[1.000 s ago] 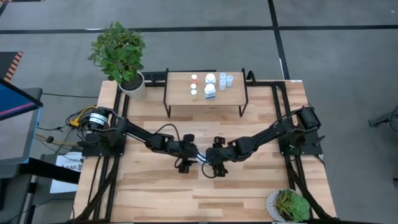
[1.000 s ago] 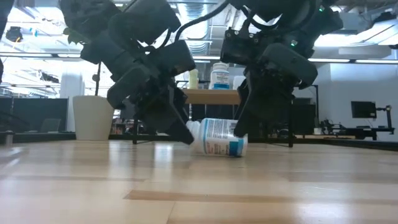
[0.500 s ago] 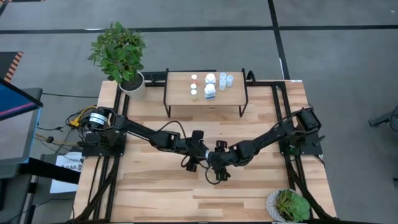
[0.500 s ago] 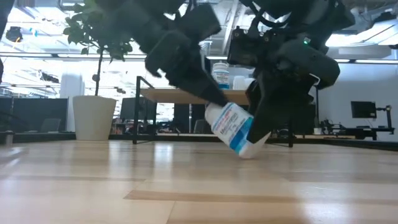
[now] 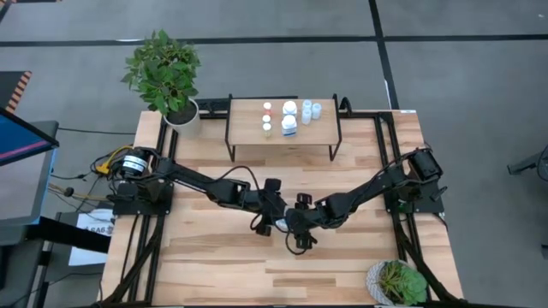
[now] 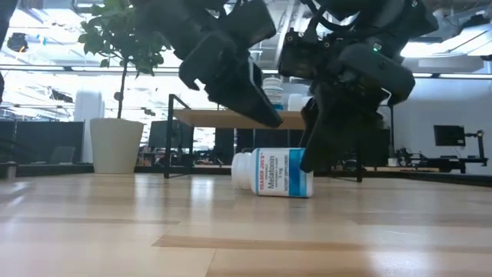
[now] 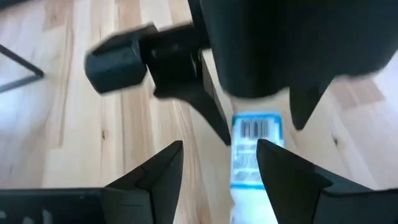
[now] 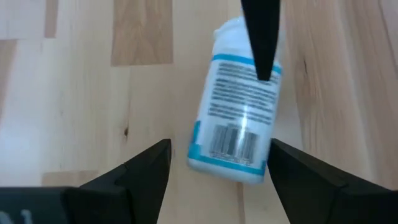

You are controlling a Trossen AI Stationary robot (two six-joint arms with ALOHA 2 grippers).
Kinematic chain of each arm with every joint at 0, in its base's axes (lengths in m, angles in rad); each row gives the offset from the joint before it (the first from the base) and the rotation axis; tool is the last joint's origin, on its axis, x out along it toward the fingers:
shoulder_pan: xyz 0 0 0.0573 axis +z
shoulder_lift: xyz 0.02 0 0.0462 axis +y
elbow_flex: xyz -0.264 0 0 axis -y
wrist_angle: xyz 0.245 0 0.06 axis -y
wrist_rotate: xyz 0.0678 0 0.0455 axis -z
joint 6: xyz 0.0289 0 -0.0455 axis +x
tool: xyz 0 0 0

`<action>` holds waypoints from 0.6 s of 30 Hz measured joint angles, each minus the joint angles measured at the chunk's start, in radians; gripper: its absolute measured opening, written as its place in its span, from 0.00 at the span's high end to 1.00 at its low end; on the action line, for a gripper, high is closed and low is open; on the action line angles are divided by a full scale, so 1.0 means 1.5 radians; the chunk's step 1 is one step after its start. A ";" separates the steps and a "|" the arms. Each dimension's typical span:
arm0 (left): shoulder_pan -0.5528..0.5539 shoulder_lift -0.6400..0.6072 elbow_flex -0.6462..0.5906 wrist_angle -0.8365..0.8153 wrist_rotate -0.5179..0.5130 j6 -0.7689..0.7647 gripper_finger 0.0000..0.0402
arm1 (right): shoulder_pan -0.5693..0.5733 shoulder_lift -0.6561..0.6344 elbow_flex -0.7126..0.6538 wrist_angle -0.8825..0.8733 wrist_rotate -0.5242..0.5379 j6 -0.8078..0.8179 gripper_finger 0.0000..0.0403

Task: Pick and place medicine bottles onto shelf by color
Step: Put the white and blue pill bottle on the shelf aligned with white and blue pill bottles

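Observation:
A white medicine bottle (image 6: 273,171) with a blue-green label and a white cap lies on its side on the wooden table, between my two grippers. It also shows in the left wrist view (image 7: 252,152) and the right wrist view (image 8: 239,118). My left gripper (image 6: 265,115) is open and hangs just above the bottle, clear of it. My right gripper (image 6: 311,154) is open, low at the bottle's base end, with one finger on either side (image 8: 221,155). The shelf (image 5: 244,120) at the far middle carries several small bottles (image 5: 291,115) standing upright.
A potted plant (image 5: 167,77) stands at the table's far left corner and another one (image 5: 396,282) at the near right corner. The two arms meet mid-table (image 5: 287,218). Bare wood (image 5: 214,265) lies toward the near edge.
The bottle lay on the table, then my left gripper tipped it up by its cap end with the base still down. Now the bottle has fallen back on its side, free of the fingers. My left gripper has gone toward the table's right edge and up.

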 joint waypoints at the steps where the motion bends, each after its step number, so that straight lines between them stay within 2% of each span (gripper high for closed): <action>1: 0.000 0.000 0.000 -0.009 -0.003 0.000 0.52 | 0.000 0.000 0.000 0.004 0.000 0.000 0.29; 11: -0.001 -0.043 0.000 -0.123 -0.017 -0.021 0.52 | -0.015 -0.001 0.000 0.045 0.003 0.002 0.29; 18: -0.001 -0.095 0.000 -0.265 -0.023 -0.050 0.52 | -0.027 -0.001 0.000 0.047 0.003 -0.001 0.29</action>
